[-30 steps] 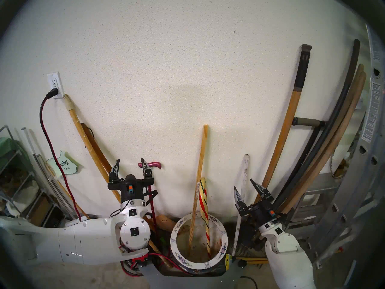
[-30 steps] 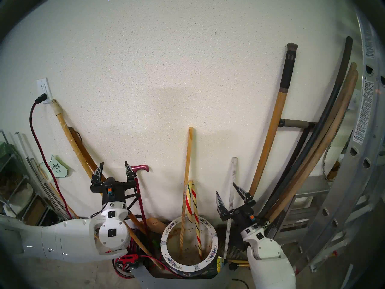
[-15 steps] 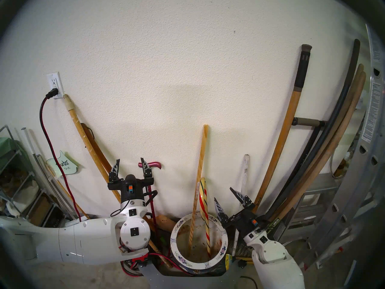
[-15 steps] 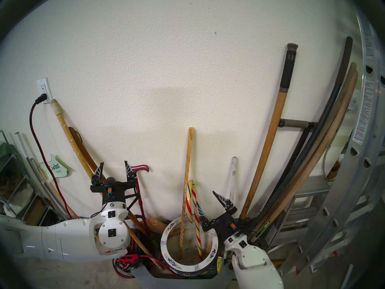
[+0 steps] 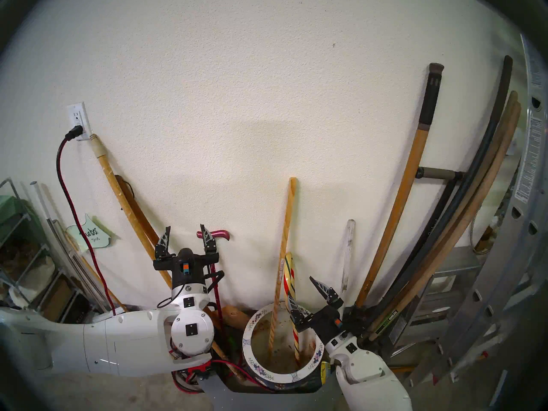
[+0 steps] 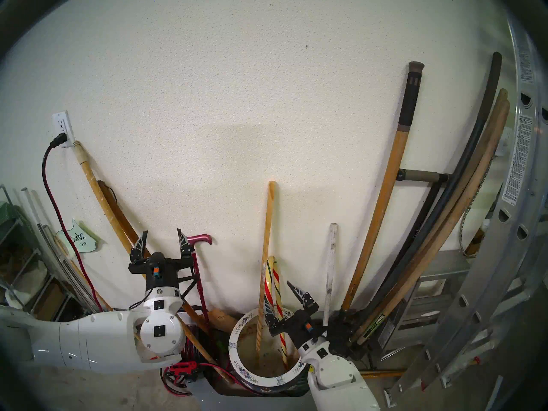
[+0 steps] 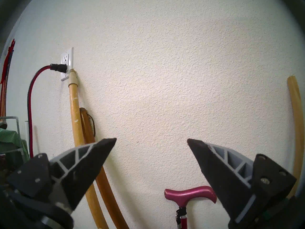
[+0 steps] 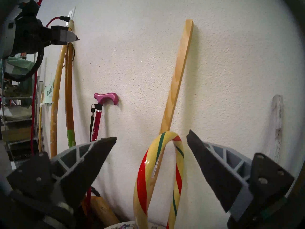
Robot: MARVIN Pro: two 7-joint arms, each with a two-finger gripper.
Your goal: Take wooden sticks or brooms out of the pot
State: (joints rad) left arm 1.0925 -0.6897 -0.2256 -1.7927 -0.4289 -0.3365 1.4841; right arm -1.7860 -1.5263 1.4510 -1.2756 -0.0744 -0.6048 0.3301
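Head stereo left: pot (image 5: 305, 376) sits bottom center, wide round ceramic, white rim with blue-purple flowers, dark blue outside, stained whitish-brown inside. Two sticks stand in it, tops leaning on the wall: pale yellow wooden pole (image 5: 286, 232) with a white label partway down, and cream hooked cane (image 5: 292, 306) striped red and green, hook at the top, just right of the pole. Grey-white slat (image 5: 347, 254) stands outside the pot, right of it, against the wall. Right gripper (image 5: 302, 288) at lower center-right, over the pot's right rim, jaws wide, empty; the cane shaft runs behind its left finger. Left gripper (image 5: 186, 232) lower left of center, jaws wide, empty, well apart from the pot.

Head stereo right: same layout. Pot (image 6: 234, 346) bottom center, pole (image 6: 266, 247) and cane (image 6: 275, 288) inside, slat (image 6: 329, 265) to the right outside. Right gripper (image 6: 280, 293) spread wide beside the cane; touching or not, cannot tell.

Left wrist: left gripper (image 7: 151, 139) wide open facing bare wall, magenta cane handle (image 7: 190, 193) low center, pole top (image 7: 295, 108) at right edge.

Right wrist: right gripper (image 8: 151, 137) wide apart; cane hook (image 8: 165, 141) between the fingers, glossy cream with red and green spiral stripes. Pole (image 8: 179, 75) rises behind it, square-edged, grain visible. Slat (image 8: 277, 124) at right, weathered. Pot rim (image 8: 120, 226) at the bottom edge.
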